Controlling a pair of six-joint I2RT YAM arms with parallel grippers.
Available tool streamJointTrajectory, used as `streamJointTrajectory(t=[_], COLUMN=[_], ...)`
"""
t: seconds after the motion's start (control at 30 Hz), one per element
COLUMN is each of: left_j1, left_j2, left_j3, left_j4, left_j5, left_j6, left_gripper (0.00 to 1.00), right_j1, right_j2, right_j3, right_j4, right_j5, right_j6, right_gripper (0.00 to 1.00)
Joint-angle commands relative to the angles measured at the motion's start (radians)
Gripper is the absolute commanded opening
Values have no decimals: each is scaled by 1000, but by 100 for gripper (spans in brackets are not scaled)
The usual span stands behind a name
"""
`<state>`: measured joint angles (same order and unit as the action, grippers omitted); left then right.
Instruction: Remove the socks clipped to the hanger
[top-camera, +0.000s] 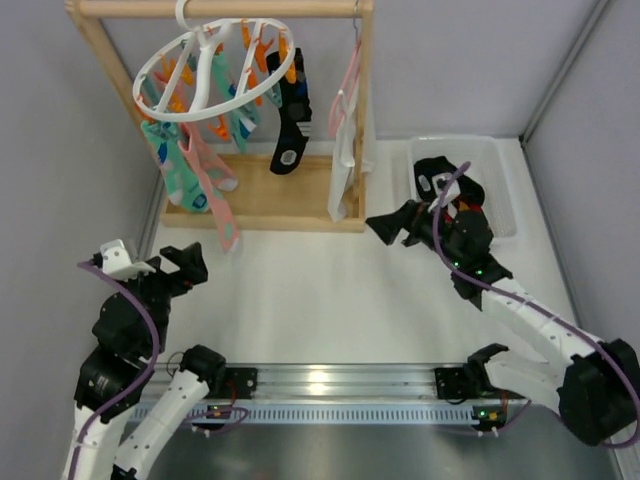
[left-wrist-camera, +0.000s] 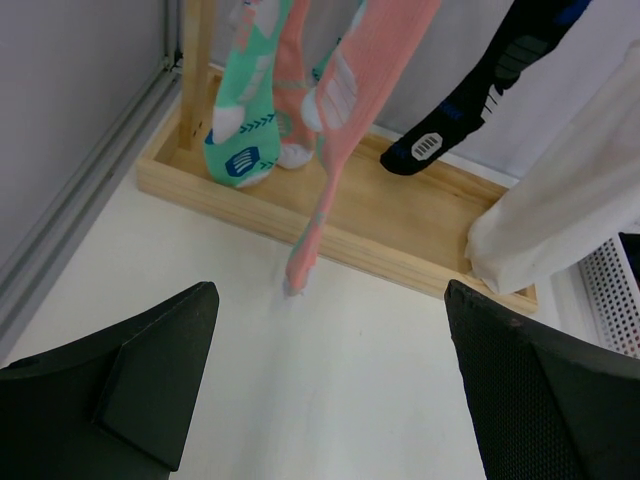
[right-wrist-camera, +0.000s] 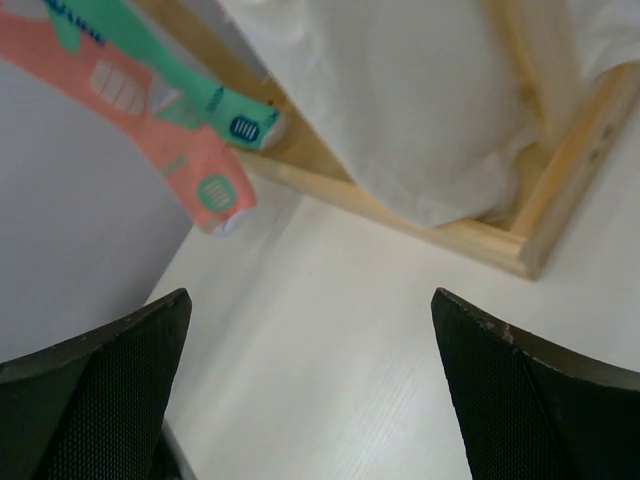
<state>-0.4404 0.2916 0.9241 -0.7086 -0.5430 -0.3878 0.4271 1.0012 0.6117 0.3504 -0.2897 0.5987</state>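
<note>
With my left gripper and right gripper both spread and empty, I'd lift the left to the socks hanging off the hanger at eleven o'clock, pinch one high up, and tug straight down.

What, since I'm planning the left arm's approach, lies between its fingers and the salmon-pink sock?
Only bare white tabletop separates the left fingers from the salmon-pink sock, per the left wrist view.

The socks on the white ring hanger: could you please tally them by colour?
Mint-teal socks: 2
Salmon-pink socks: 2
Black sock: 1
Total: 5, though overlapping fabric may hide more.
</note>
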Motion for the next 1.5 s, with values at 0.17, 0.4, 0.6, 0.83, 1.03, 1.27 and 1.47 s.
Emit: streamJointTrajectory(t=[0.17, 0.4, 0.6, 0.83, 1.03, 1.27, 1.47], left_j1=[-1, -1, 0, 2, 2, 2, 0], left_j2=[-58, -88, -89, -88, -89, -98, -98], left_j3=[-51, -65, -70, -73, -74, -74, -73], left_j4=[3, 3, 1, 3, 3, 3, 4], left_j5=[-140, -178, -173, -161, -153, -143, -143], left_j6=[-25, -23, -22, -17, -16, -14, -22], left_gripper=[98, 98, 98, 98, 98, 98, 98], right_j1=[519, 656, 680, 687, 688, 688, 697], right_j2=[300, 772, 1111, 1270, 1419, 1502, 1397], right_j3=[248, 685, 1071, 1230, 1421, 1514, 1354], right_j4=[144, 4, -145, -152, -202, -120, 4], right_j5=[303, 472, 460, 412, 480, 607, 632], right_j6=[-191, -244, -301, -327, -343, -367, -369], right_gripper=[99, 99, 95, 89, 86, 51, 5])
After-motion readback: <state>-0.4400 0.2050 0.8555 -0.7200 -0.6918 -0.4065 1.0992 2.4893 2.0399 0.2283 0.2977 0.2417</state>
